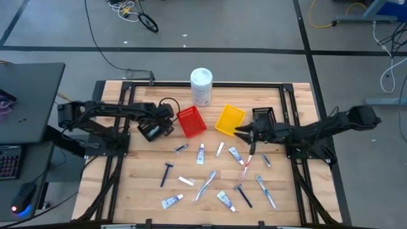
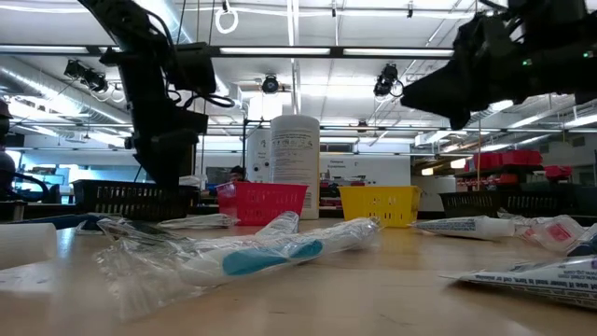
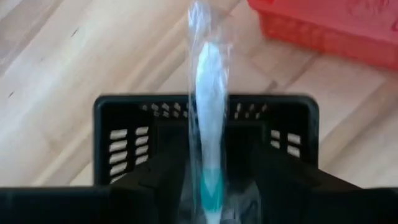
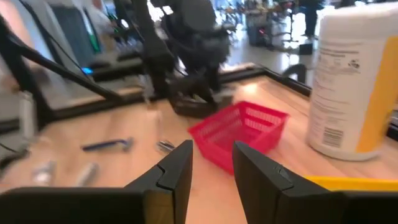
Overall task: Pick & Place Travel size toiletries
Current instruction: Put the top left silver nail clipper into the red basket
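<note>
While our left claw (image 3: 208, 186) gapes over a black bin (image 3: 205, 134), a wrapped toothbrush (image 3: 208, 93) between its fingers, our right claw (image 4: 211, 168) hangs parted, empty; four bins.

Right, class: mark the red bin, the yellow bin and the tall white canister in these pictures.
red bin (image 1: 192, 121), high view, on its mesh floor.
yellow bin (image 1: 229, 119), high view, on its inside.
tall white canister (image 1: 201, 78), high view, on its round lid.

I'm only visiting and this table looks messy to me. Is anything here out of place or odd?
One thing: a wrapped toothbrush stands on end over the black bin between the left gripper's jaws. The other toiletries lie scattered loose on the table, awaiting sorting.
</note>
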